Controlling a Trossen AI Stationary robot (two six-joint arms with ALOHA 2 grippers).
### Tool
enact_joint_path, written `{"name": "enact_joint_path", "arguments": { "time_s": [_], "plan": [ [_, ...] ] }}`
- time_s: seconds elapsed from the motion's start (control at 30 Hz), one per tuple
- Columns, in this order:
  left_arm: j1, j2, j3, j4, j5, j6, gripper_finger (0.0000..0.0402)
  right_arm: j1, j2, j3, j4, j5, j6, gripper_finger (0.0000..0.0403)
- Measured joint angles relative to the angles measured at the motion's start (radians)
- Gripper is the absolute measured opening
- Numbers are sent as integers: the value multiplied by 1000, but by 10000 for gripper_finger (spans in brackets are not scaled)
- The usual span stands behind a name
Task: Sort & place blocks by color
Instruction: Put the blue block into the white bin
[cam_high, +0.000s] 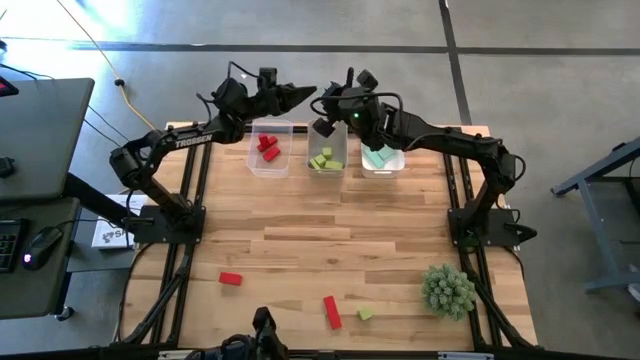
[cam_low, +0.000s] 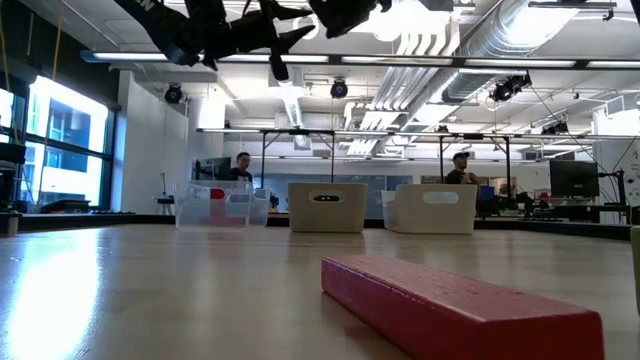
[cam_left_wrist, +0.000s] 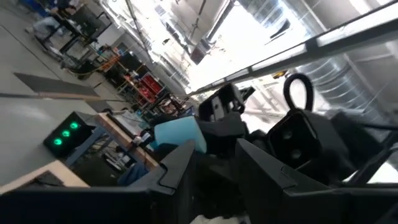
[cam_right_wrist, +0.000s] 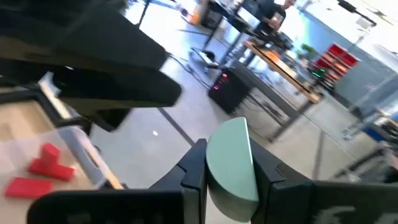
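My right gripper (cam_right_wrist: 230, 177) is shut on a teal block (cam_right_wrist: 231, 155) and held high over the far side of the table (cam_high: 322, 103). It points toward the table's left. My left gripper (cam_high: 303, 95) is open. It hovers above the bin of red blocks (cam_high: 268, 150), points right at the right gripper, and touches nothing. Its fingers (cam_left_wrist: 177, 171) frame the teal block (cam_left_wrist: 177, 134) farther off. The middle bin (cam_high: 327, 158) holds yellow-green blocks and the right bin (cam_high: 382, 158) teal ones. A red block (cam_high: 231, 279), a red bar (cam_high: 331, 311) and a yellow-green cube (cam_high: 365, 314) lie flat on the table. My right gripper pinches the teal block between its two fingers (cam_right_wrist: 196, 165). The block's rounded end (cam_right_wrist: 229, 134) sticks out past the fingertips. The fingers lie roughly level and reach from the table's right. The block is lifted clear, well above the bins.
A spiky green plant (cam_high: 448, 290) stands near the table's right near corner. The three bins sit in a row along the far edge (cam_low: 327, 207). The red bar (cam_low: 450, 305) fills the low view's foreground. People stand in the room beyond the table.
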Motion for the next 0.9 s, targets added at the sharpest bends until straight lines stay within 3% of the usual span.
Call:
{"name": "enact_joint_path", "arguments": {
  "time_s": [0.2,0.4,0.7,0.9],
  "plan": [
    [3,0,0,-4,0,107,103,-26,-1,0,-144,16,16,44],
    [3,0,0,-10,0,187,104,-74,-1,0,-347,-21,166,44],
    [3,0,0,-42,7,232,104,-221,-1,0,-677,-260,454,44],
    [3,1,0,-143,5,298,104,-351,-3,-30,-756,-475,503,48]
  ]
}}
